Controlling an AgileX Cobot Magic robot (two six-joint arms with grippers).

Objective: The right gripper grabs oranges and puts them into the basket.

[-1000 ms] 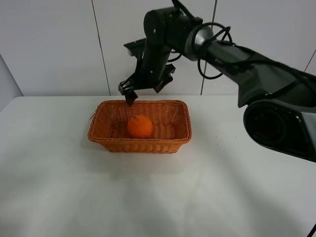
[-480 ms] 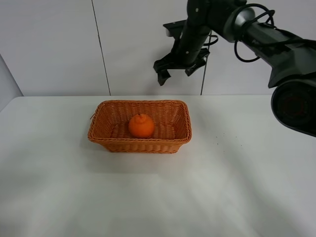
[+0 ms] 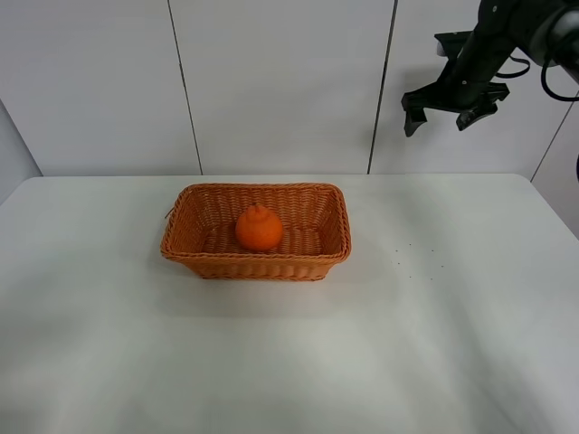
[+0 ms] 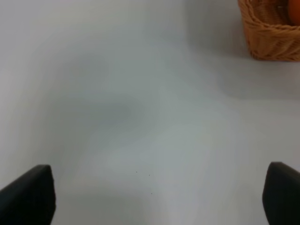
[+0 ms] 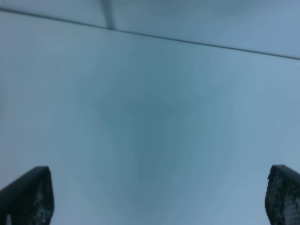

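The orange (image 3: 259, 228) lies inside the wicker basket (image 3: 185, 244) on the white table, near its middle. My right gripper (image 3: 441, 116) is open and empty, held high at the upper right in front of the wall, far from the basket. In the right wrist view its fingertips (image 5: 28, 194) show at the two lower corners over bare table and wall. My left gripper (image 4: 154, 194) is open and empty, its fingertips (image 4: 30, 194) wide apart over bare table; a corner of the basket (image 4: 269, 33) shows there.
The white table (image 3: 289, 362) stretches around the basket. A panelled wall (image 3: 271, 81) stands behind it. A few small dark specks (image 3: 412, 258) lie right of the basket.
My right gripper has swung up and to the right, from just above the basket's back rim to the upper right corner. The orange stays in the basket.
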